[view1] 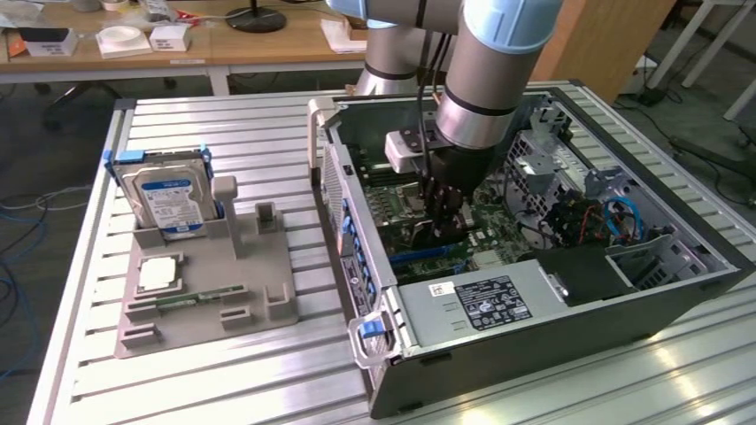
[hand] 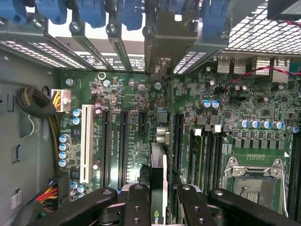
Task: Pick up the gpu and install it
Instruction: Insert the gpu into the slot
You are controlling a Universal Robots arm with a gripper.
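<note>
So the gripper (hand: 157,200) is clenched on the gpu (hand: 158,174), one of the fingers (hand: 136,202) on each flat face. The card hangs edge-on inside the open computer case (view1: 532,341), right over the motherboard (hand: 141,101). In the wrist view it runs between the long black slots, with its metal bracket (hand: 162,47) up against the rear slot openings. Can't tell whether the bottom edge is actually in a slot or just above one. Handling-wise, it looks like a thin, light, stiff board, so weight shouldn't be an issue. It is probably fragile though: exposed components, and a contact edge that wouldn't like going in crooked. Pinching the flat faces near the top edge, like the robot does, seems the sane place, away from the contacts. Counts: one gpu, one gripper and one white slot (hand: 86,143) next to the black ones. There's also one empty CPU socket (hand: 256,186). Outside on the tray (view1: 254,297) there's one hard drive (view1: 169,199), one processor chip (view1: 159,274) and one memory stick (view1: 201,299).
</note>
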